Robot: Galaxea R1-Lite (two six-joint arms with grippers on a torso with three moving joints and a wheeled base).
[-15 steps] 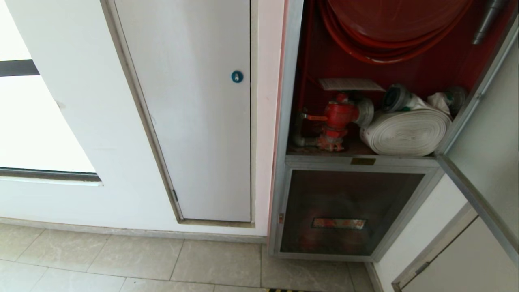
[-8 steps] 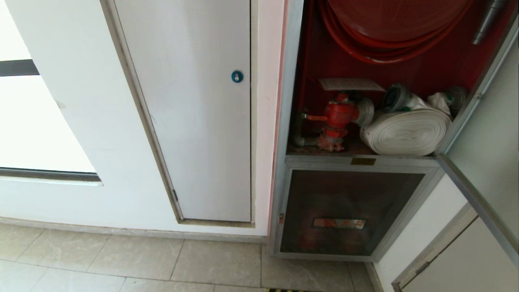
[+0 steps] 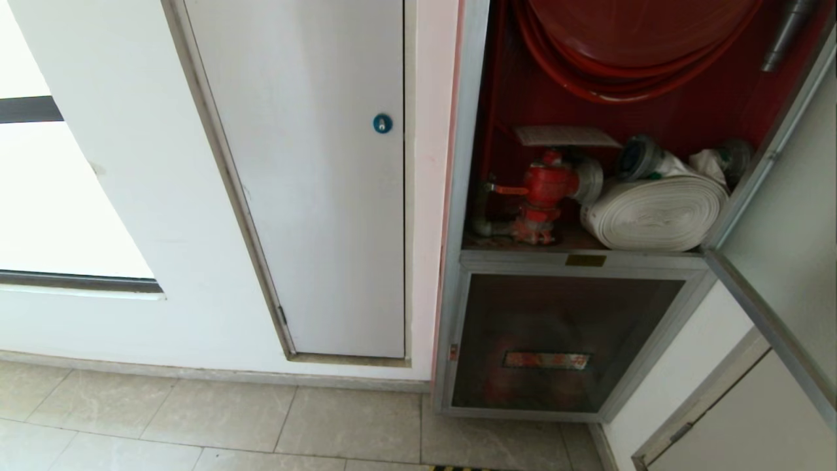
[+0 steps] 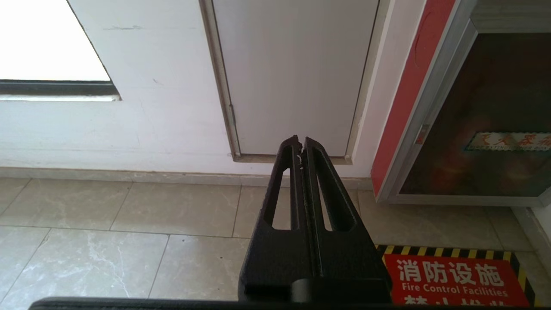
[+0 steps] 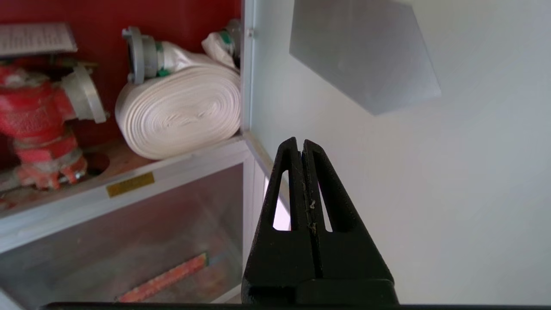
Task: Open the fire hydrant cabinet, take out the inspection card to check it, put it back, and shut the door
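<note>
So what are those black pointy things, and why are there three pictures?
They are the robot's two hands, called grippers. One picture comes from a camera on its head, the others from cameras on each wrist. The left gripper is shut and points at the floor by a white door. The right gripper is shut too, holding nothing, beside the open door of the fire hydrant cabinet. Inside sit a red valve, a white rolled hose and, above the valve, the inspection card.
</note>
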